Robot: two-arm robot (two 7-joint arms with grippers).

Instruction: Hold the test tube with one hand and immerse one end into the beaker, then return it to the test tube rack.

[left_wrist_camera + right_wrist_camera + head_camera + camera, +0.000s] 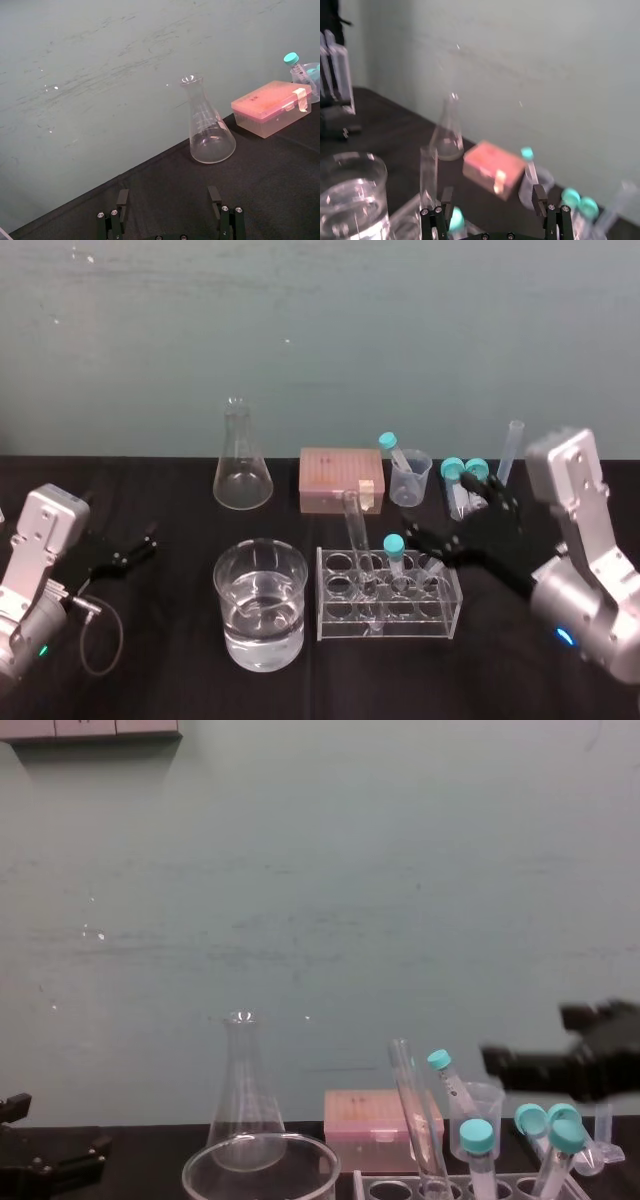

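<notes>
The test tube point(360, 550) stands in the test tube rack point(445, 602), leaning a little, in a hole in the rack's second column from the left, with its round bottom down and its open mouth well above the teal-capped tube point(395, 550) beside it. The rack sits mid-bench toward the near edge, and the beaker point(260, 630), part full of clear liquid, is just to its left. The conical flask point(241, 475) and the pink box point(340, 480) line the bench's point(180, 680) back edge. The right pincer point(492, 192) hovers above the right end of the rack with its fingers wide apart and nothing between them. The right wrist view shows the tube just ahead of one finger. The left pincer point(168, 194) is also apart and empty, and it rests near the bench's left edge. With the tube in the rack and no grip made, this looks like the reach for the pick-up, though an open pincer beside a racked tube could equally follow a return. If it is the reach, the next move calls for sliding left until the fingers straddle the upper tube, closing gently on the glass, then lifting straight up clear of the hole before swinging over to the beaker.
</notes>
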